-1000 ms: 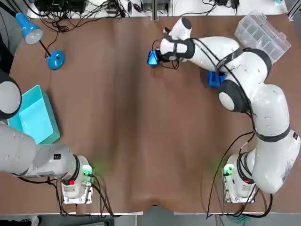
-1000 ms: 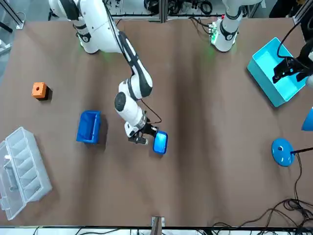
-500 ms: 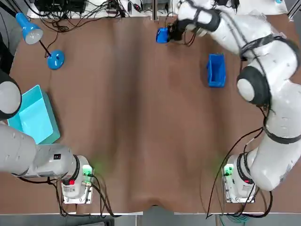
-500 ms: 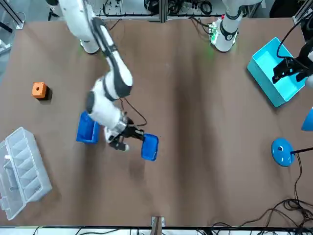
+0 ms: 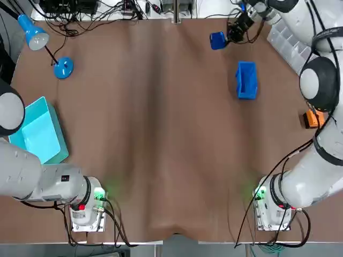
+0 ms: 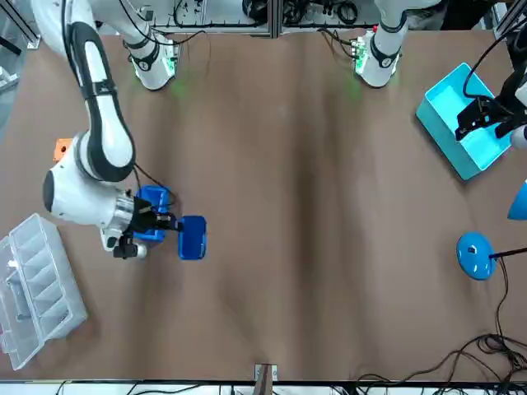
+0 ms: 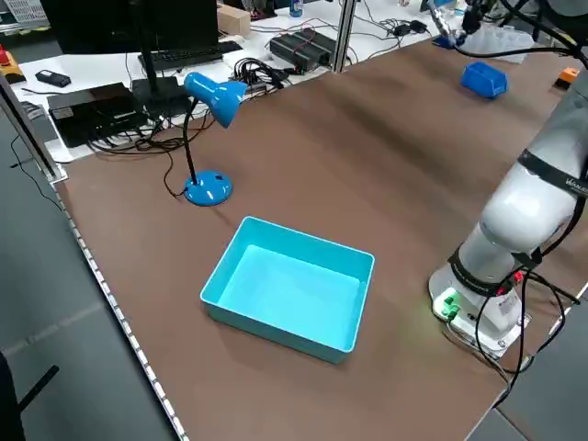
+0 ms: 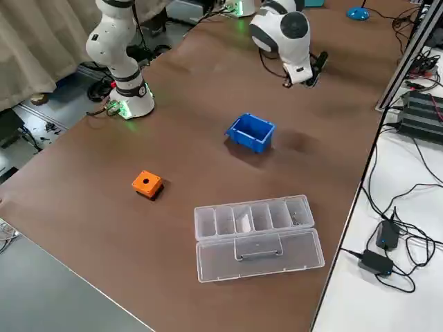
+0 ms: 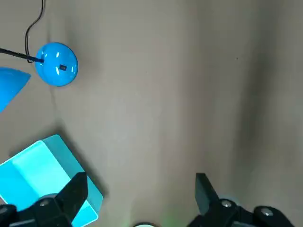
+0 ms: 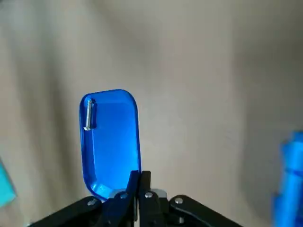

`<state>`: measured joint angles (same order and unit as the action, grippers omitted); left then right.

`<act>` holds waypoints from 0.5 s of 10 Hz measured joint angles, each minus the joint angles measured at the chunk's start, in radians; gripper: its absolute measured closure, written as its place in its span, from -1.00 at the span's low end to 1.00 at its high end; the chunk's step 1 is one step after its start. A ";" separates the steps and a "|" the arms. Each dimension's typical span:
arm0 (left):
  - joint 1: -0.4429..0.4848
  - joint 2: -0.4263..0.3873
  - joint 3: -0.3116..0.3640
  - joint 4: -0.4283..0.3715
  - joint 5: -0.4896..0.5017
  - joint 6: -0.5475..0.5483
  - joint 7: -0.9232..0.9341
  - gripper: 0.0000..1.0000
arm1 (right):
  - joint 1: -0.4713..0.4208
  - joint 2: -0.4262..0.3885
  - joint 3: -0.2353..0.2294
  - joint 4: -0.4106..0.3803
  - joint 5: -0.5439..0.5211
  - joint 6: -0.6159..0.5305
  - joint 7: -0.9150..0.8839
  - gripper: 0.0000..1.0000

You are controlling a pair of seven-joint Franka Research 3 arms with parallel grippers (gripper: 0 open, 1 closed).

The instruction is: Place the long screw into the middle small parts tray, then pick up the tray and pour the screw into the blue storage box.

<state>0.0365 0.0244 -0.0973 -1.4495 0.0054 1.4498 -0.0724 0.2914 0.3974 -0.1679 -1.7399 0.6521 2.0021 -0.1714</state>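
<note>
Brown table [image 5: 161, 134] carries the blue storage box [image 5: 246, 79], standing upright toward the right arm's side. The right gripper [image 10: 139, 182] is pinched tight on the end rim of the small parts tray [image 10: 111, 142]. It holds the tray near the box but not over it, on the side away from the arm bases. The long screw [image 10: 88, 115] lies inside the tray at its far end, against a wall. The orange cube [image 8: 147, 182] and clear compartment case [image 8: 256, 235] lie apart from the box. Well apart from the box, the left gripper [image 9: 140, 179] hangs spread wide by the teal bin [image 9: 42, 170].
</note>
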 joint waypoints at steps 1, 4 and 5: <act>0.000 0.002 0.000 0.000 0.000 0.001 0.000 -1.00 | -0.036 -0.012 -0.001 -0.004 -0.074 -0.052 -0.025 0.94; 0.002 0.008 0.004 -0.001 0.000 0.004 0.000 -1.00 | -0.148 -0.029 -0.006 -0.011 -0.152 -0.131 -0.139 0.94; 0.002 0.010 0.005 -0.001 0.000 0.013 0.000 -1.00 | -0.188 -0.030 -0.007 -0.011 -0.161 -0.159 -0.173 0.94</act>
<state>0.0384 0.0347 -0.0927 -1.4507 0.0053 1.4627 -0.0724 0.1037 0.3678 -0.1751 -1.7508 0.4912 1.8432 -0.3442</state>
